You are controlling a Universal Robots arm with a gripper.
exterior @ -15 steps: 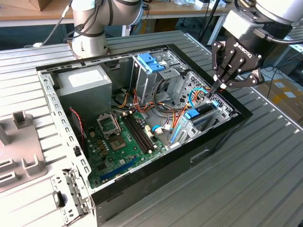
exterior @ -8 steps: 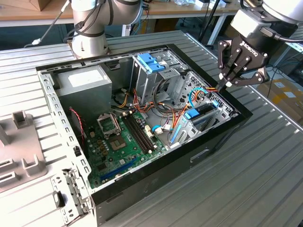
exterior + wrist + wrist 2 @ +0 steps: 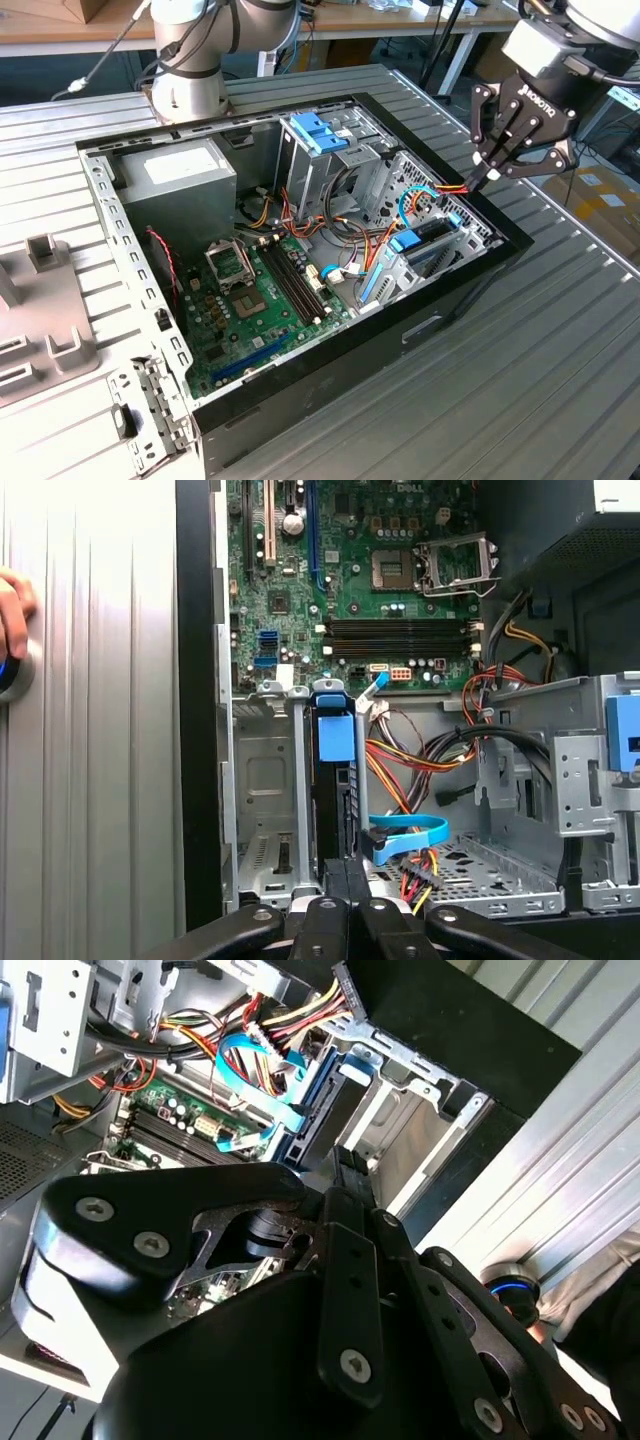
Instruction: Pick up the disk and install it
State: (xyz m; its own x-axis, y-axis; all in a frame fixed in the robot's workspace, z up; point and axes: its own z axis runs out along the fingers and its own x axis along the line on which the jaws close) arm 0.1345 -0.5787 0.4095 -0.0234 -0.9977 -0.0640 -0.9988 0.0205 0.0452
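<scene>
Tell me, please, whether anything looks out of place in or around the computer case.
A person's hand is over the table off to the side, well away from the case and the gripper. Inside, the disk stands straight on edge in its bay; a blue cable loops loosely beside it.

- The exterior view looks down at a slant, from high and well back, over the open black-walled metal computer case (image 3: 455, 290) on the ribbed grey metal table (image 3: 560, 390).
- The first wrist view sits behind the black end effector (image 3: 345, 875) and faces straight down into the case, close.
- The second wrist view looks obliquely along the end effector (image 3: 345, 1165), closer still.
- All three views share the green circuit board (image 3: 250, 310).
</scene>
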